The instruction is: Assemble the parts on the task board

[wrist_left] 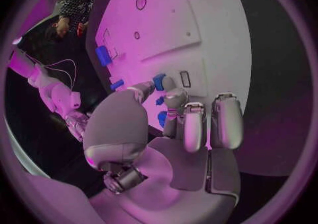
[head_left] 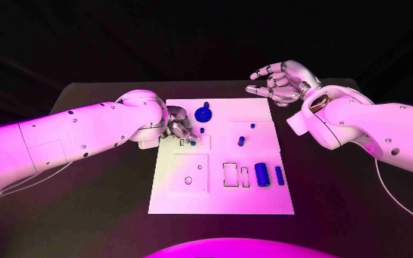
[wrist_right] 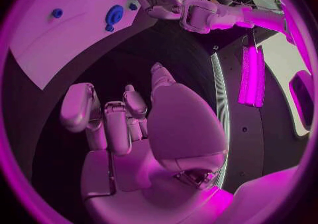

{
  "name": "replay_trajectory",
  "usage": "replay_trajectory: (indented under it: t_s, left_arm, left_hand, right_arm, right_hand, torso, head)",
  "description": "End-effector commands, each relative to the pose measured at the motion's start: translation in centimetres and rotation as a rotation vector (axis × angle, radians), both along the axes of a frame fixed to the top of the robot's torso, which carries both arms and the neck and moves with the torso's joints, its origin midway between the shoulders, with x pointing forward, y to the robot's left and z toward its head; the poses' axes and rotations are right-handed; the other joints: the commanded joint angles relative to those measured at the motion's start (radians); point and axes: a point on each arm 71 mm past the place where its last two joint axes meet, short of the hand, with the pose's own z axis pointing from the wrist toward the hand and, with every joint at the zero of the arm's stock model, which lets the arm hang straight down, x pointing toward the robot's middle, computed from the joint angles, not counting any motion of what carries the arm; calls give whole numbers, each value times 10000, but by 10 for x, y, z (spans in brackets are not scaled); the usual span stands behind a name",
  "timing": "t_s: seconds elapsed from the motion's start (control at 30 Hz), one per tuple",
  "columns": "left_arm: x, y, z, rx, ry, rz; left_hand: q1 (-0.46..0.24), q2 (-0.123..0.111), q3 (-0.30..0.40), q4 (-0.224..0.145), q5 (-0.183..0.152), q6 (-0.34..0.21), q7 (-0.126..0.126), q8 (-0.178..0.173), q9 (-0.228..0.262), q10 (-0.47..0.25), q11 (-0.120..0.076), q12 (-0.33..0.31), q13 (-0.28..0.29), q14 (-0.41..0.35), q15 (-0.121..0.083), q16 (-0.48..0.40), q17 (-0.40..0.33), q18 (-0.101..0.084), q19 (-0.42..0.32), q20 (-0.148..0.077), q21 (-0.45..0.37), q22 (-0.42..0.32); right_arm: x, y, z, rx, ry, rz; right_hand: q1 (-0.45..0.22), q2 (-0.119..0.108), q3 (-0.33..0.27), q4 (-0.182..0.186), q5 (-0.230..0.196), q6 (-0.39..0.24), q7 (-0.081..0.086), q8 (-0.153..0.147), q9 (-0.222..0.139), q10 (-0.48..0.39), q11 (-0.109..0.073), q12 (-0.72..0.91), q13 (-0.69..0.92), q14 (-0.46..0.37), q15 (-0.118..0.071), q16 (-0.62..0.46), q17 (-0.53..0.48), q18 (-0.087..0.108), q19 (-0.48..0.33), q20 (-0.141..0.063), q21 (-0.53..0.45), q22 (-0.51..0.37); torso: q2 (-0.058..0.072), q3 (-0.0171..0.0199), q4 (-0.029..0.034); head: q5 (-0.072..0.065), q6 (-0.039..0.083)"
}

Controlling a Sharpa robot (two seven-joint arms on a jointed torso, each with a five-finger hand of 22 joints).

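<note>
The board [head_left: 219,201] is lying in the middle of the table [head_left: 95,210], and the job is looking only partly done.

The left hand [head_left: 178,123] is working over the board's left edge, near its far end. In the left wrist view its fingertips [wrist_left: 161,82] are pinching a small blue part [wrist_left: 159,79] just above the board, so this hand is clamped on that part and appears to be bringing it toward a slot. 2 more small blue pieces are showing close under the fingers there, but I cannot tell whether they are seated.

The right hand [head_left: 280,83] is hovering off the board, beyond its far right corner, fingers apart and curled loosely, holding nothing; the right wrist view is showing an empty palm [wrist_right: 126,128].

A round blue gear [head_left: 203,114] is sitting near the board's far edge, seemingly in place. A small peg [head_left: 242,141] is standing near the centre. 2 blue bars [head_left: 262,175] are lying side by side toward the near right, beside pale rectangular pockets [head_left: 231,174] that are looking unfilled. A raised square plate [head_left: 189,173] at the near left is showing open holes.

So I judge that the pinched part, both bars and several open pockets are waiting; most of the assembly is left.
</note>
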Motion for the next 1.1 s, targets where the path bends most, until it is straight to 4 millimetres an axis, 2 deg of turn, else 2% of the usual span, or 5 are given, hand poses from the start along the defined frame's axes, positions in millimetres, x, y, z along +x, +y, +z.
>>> replay_trajectory:
  t_s: [0.03, 0.43, 0.83, 1.03, 1.1]
  left_arm:
    - [-2, 1, -2, 129, 9, -75]
    - [-2, 4, 9, -402, -22, 165]
    - [3, 17, 36, -1221, -89, 630]
    - [17, 36, 50, -1188, -449, 1098]
    - [23, 40, 52, -1059, -632, 1219]
  left_hand:
    - [-242, 26, -193, 10, -389, 40, 17, -71, -1, -20, -22, 51, 15, 962, -28, 52, 2440, -157, 33, 35, -71, 6]
    - [-330, 54, -348, 2, -609, -6, 26, -106, 7, -83, -16, -25, -88, 925, -29, -27, 2323, -134, -22, 34, -126, -95]
    - [-299, 80, -481, 1, -610, -216, 101, -208, 7, -339, 46, -268, -385, 868, 13, -147, 2152, -76, -192, 61, -289, -392]
    - [577, 195, -536, -14, -415, -935, 499, -949, -314, -1126, 389, -792, -1046, 684, 301, -489, 1697, 91, -700, 318, -827, -1243]
    - [907, 243, -425, -14, -396, -1220, 686, -1481, -639, -1223, 533, -801, -1102, 673, 419, -505, 1673, 102, -729, 420, -878, -1305]
  right_arm:
    - [0, 1, 0, -69, -204, 86]
    - [1, -1, -2, -160, -265, 56]
    - [3, -3, -5, -220, -290, -36]
    - [4, -4, -5, -213, -259, -64]
    - [4, -4, -6, -206, -247, -72]
  right_hand:
    - [-70, -1, -66, -14, 35, 75, 11, 69, -10, -32, -41, 4, -2, 388, -79, -22, 809, 104, 16, -5, -26, -10]
    - [-92, -5, -78, -8, 48, 77, 11, 71, -10, -30, -41, 8, -3, 386, -80, -28, 800, 107, 12, -6, -43, -19]
    - [-122, -13, -96, -4, 56, 75, 12, 71, -12, -34, -40, 5, -12, 382, -80, -36, 789, 109, 9, -7, -55, -25]
    - [-130, -12, -100, -4, 61, 76, 11, 72, -13, -30, -41, 9, -9, 386, -80, -29, 800, 105, 16, -7, -40, -15]
    - [-130, -12, -100, -4, 61, 76, 11, 72, -13, -30, -41, 9, -9, 386, -80, -29, 800, 105, 16, -7, -40, -15]
  torso:
    - [-1, -2, -2]
    - [-28, 9, 13]
    - [-22, 17, 18]
    - [3, 10, 2]
    - [10, 7, 2]
  head:
    - [2, 12]
    - [26, 88]
    - [78, 174]
    - [106, 252]
    - [109, 269]
